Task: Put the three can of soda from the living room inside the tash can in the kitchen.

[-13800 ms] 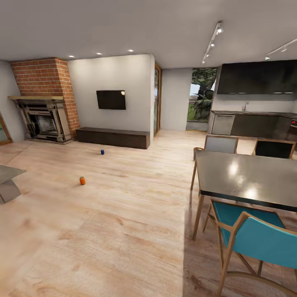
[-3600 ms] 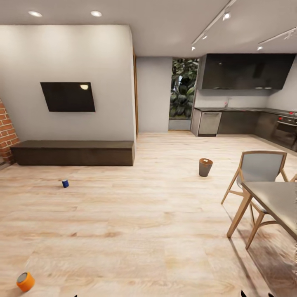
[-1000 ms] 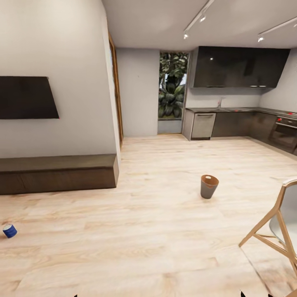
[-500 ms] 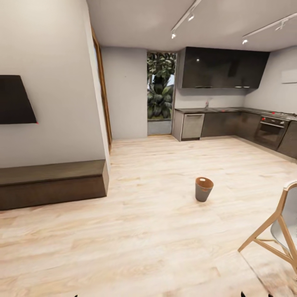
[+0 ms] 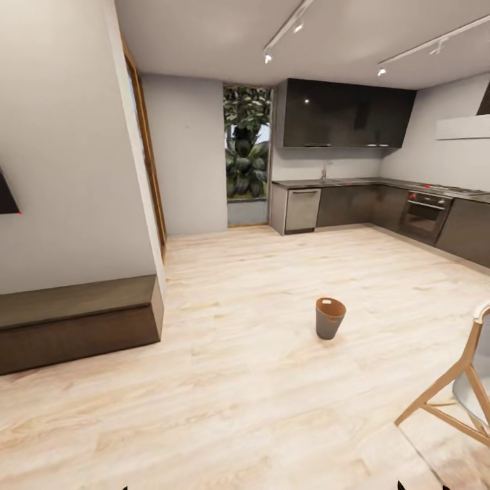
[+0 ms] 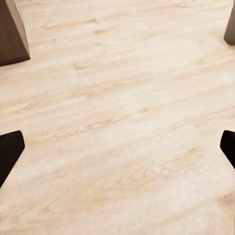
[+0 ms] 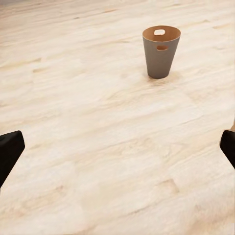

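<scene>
The tash can stands upright on the wood floor between the living room and the kitchen; it is grey-brown outside and orange-brown inside. The right wrist view has the tash can ahead of my right gripper, whose black fingertips stand wide apart and open over bare floor. My left gripper is open too, with nothing between its fingertips; a sliver of the tash can shows at the edge there. The cans of soda are out of view.
A long dark low cabinet runs along the white wall at the left, its corner near my left arm. A wooden chair stands at the right. Dark kitchen cabinets and an oven line the far wall.
The camera has swung to the right: the blue can and most of the TV slid out on the left, and the tash can now sits nearer the picture's middle.
</scene>
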